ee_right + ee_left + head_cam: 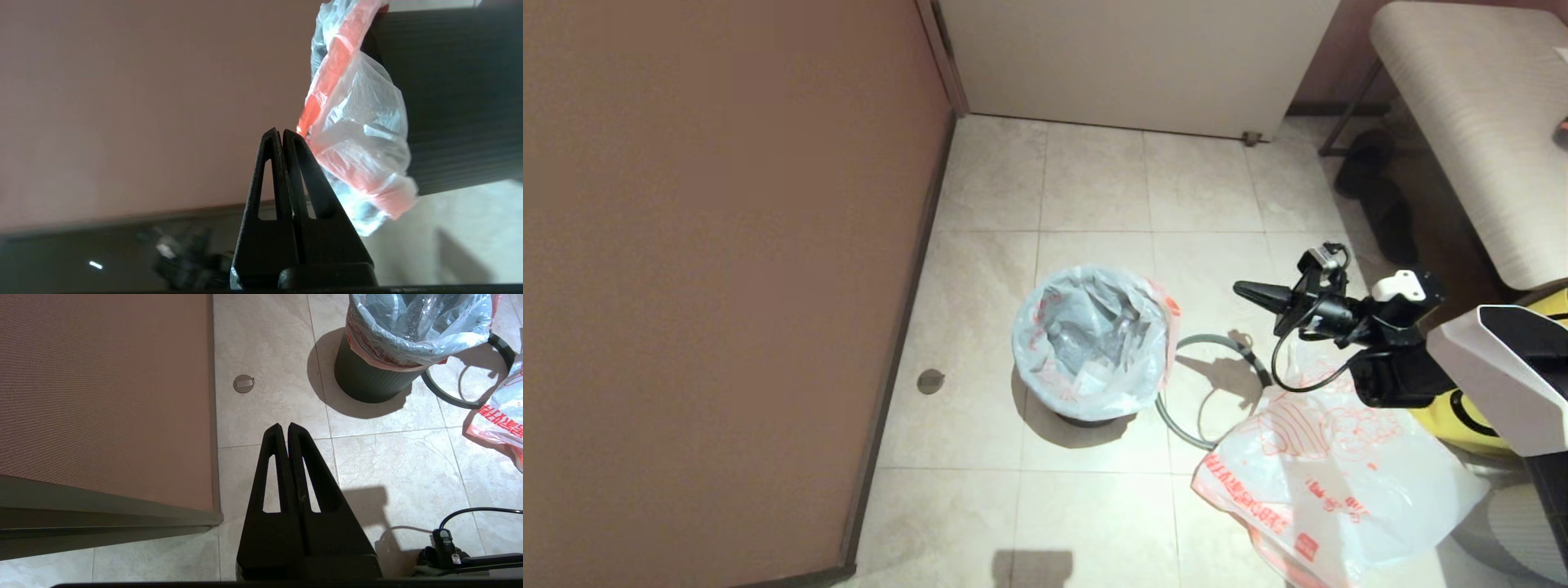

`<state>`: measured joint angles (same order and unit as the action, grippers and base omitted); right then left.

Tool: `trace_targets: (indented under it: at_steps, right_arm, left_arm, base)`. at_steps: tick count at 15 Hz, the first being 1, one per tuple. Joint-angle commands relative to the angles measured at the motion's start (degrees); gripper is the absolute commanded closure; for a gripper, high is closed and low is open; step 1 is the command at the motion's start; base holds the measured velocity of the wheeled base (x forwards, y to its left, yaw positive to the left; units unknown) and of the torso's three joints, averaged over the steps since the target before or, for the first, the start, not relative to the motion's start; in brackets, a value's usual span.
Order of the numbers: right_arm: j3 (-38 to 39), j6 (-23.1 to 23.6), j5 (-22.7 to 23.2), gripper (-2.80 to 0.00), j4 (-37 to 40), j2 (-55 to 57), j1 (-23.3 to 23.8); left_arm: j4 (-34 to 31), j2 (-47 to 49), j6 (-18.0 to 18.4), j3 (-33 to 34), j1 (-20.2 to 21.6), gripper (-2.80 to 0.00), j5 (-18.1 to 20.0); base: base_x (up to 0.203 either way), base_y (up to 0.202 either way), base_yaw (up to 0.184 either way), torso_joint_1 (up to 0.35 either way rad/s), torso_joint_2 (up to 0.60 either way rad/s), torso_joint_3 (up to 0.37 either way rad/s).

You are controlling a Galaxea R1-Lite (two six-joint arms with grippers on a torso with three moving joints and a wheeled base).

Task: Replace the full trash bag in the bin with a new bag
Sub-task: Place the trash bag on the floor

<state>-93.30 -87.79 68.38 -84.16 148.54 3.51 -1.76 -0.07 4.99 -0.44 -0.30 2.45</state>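
Note:
The full trash bag (1090, 339) lines the black bin (1086, 420) on the tiled floor, its pink-edged rim folded over the bin's wall. The grey ring rim (1168, 416) lies on the floor just right of the bin. The new bag (1331, 482), white with orange-red print, lies flat further right and partly covers the ring. My right gripper (1240, 287) hovers shut and empty right of the bin, pointing at it. In the right wrist view its tips (282, 132) sit beside the bag's hanging fold (359, 134). My left gripper (284, 426) is shut and empty, parked above the floor.
A brown wall (727, 286) runs along the left, with a round floor drain (929, 380) near it. A white door (1135, 57) stands at the back. A padded bench (1478, 122) with dark shoes (1380, 196) under it and a yellow bag (1445, 420) are on the right.

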Motion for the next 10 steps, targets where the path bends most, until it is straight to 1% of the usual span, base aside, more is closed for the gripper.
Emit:
trace_targets:
  at_steps: [1, 2, 3, 5, 6, 7, 8, 9, 10]
  right_arm:
    - [2.5, 11.0, 0.5, 0.00, -2.6, 0.4, 2.4]
    - [4.0, 18.0, 0.8, 0.00, -4.5, 1.3, 4.3]
    - [5.2, 21.5, 1.0, 0.00, -5.5, 0.9, 6.0]
    - [5.8, 25.1, 0.4, 0.00, -5.6, -2.6, 8.3]
    - [5.2, 28.0, -1.6, 0.00, -2.8, -3.1, 9.7]
    - [3.8, 32.6, -4.2, 0.00, 1.6, -2.0, 10.1]
    - [3.3, 39.4, -7.7, 0.00, 6.1, -1.5, 10.2]
    - [3.4, 47.7, -12.5, 0.00, 11.9, -2.7, 9.7]
    - [3.8, 54.0, -17.8, 0.00, 19.6, -5.5, 8.2]
  left_arm:
    - [-0.1, 0.1, 0.0, 0.0, 0.0, 0.00, 0.0]
    - [-0.1, 0.1, 0.0, 0.0, 0.0, 0.00, 0.0]
    - [0.0, 0.1, 0.0, 0.0, 0.0, 0.00, 0.0]
    - [0.0, 0.1, 0.0, 0.0, 0.0, 0.00, 0.0]
    - [-0.1, 0.1, 0.0, 0.0, 0.0, 0.00, 0.0]
    - [0.0, 0.1, 0.0, 0.0, 0.0, 0.00, 0.0]
    - [-0.1, 0.1, -0.1, 0.0, 0.0, 0.00, 0.0]
    - [0.0, 0.1, 0.0, 0.0, 0.0, 0.00, 0.0]
    - [-0.1, 0.1, 0.0, 0.0, 0.0, 0.00, 0.0]
  base:
    - [0.000, 0.000, 0.000, 0.000, 0.00, 0.000]
    - [0.000, 0.000, 0.000, 0.000, 0.00, 0.000]
    - [0.000, 0.000, 0.000, 0.000, 0.00, 0.000]
    - [0.000, 0.000, 0.000, 0.000, 0.00, 0.000]
    - [0.000, 0.000, 0.000, 0.000, 0.00, 0.000]
    - [0.000, 0.000, 0.000, 0.000, 0.00, 0.000]
    - [0.000, 0.000, 0.000, 0.000, 0.00, 0.000]
    - [0.000, 0.000, 0.000, 0.000, 0.00, 0.000]
    - [0.000, 0.000, 0.000, 0.000, 0.00, 0.000]
